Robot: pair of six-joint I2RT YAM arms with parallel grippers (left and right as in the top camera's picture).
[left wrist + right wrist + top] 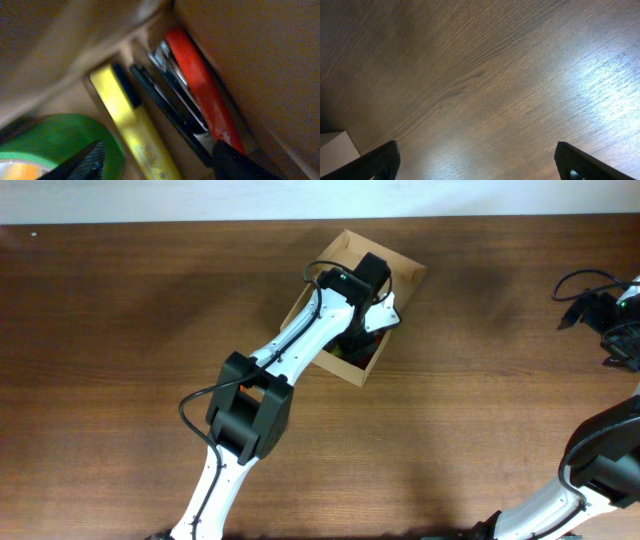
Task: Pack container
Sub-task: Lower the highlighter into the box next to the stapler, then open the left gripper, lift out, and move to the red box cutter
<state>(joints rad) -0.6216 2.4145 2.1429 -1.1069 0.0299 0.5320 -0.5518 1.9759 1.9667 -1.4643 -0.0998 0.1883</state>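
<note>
Overhead view: the container (408, 272) is sitting near the far edge of the table (120, 330). The left gripper (160, 167) is hanging inside it, fingers spread, grasping nothing. The right gripper (480, 165) is hovering well apart, fingers released.

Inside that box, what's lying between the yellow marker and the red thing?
The left wrist view shows a slim black pen-like item and a shiny metal piece side by side between the yellow marker and the red item.
</note>
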